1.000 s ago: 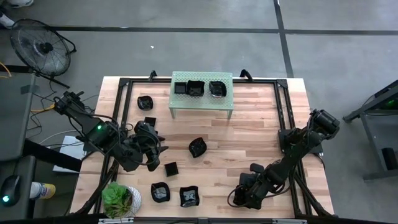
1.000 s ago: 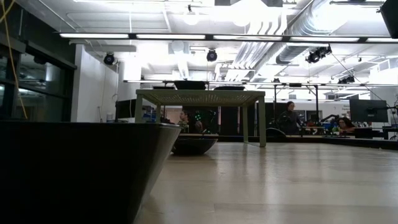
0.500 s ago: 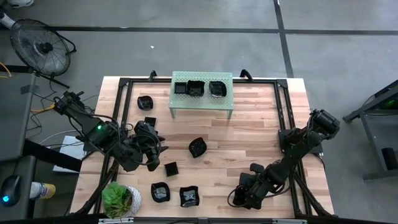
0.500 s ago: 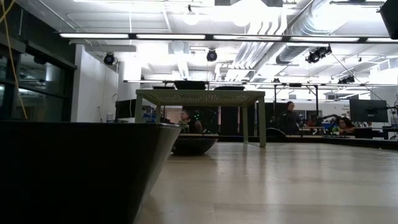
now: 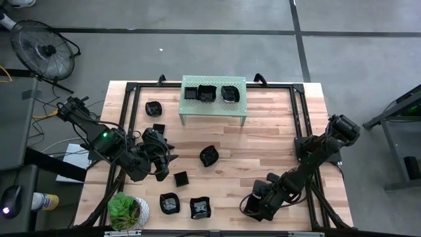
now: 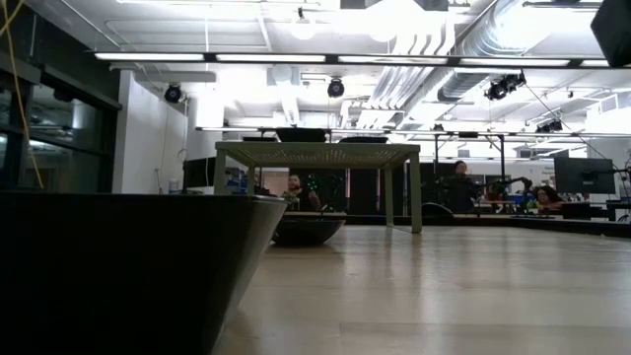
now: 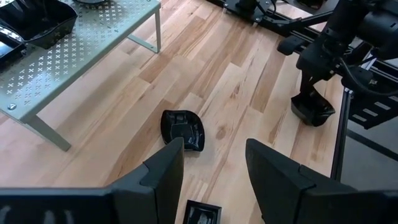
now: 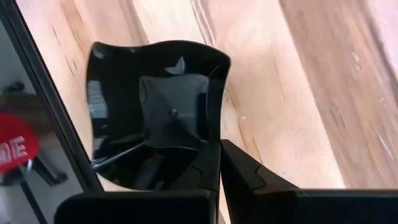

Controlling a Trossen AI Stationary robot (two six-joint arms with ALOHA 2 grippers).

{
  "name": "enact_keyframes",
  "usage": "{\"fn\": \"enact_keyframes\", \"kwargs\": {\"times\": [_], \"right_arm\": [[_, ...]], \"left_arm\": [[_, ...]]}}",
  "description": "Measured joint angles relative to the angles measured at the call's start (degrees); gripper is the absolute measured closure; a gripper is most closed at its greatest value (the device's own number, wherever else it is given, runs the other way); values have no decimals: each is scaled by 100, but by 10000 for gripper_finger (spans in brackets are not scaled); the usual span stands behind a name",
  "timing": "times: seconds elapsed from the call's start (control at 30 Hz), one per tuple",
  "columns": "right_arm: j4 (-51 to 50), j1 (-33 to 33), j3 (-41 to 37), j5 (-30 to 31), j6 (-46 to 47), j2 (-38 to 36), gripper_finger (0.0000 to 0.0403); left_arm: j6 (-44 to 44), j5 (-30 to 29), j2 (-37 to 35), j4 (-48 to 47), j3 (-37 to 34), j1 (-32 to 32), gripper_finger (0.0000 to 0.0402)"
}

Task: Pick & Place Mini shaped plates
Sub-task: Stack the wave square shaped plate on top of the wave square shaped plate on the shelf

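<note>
Right gripper [image 8: 219, 163] jaws have just pinched shut on a plate [image 8: 155, 106] rim; lift straight. Left gripper [image 7: 214, 163] jaws spread, waiting.

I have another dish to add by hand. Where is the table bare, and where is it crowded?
Bare wood lies between the green shelf and the right arm. Crowded: the near left, where loose black plates surround the left gripper, and the shelf top, holding three plates.
</note>
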Motion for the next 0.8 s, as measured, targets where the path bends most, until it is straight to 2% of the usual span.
{"fn": "enact_keyframes", "kwargs": {"times": [0.63, 0.8], "right_arm": [[-693, -33, 8, 1088, 1124, -932, 403], [-690, -198, 8, 1333, 1148, -1240, 403]], "left_arm": [[0, 44, 2, 1, 0, 2, 232], [2, 42, 2, 2, 0, 2, 232]]}}
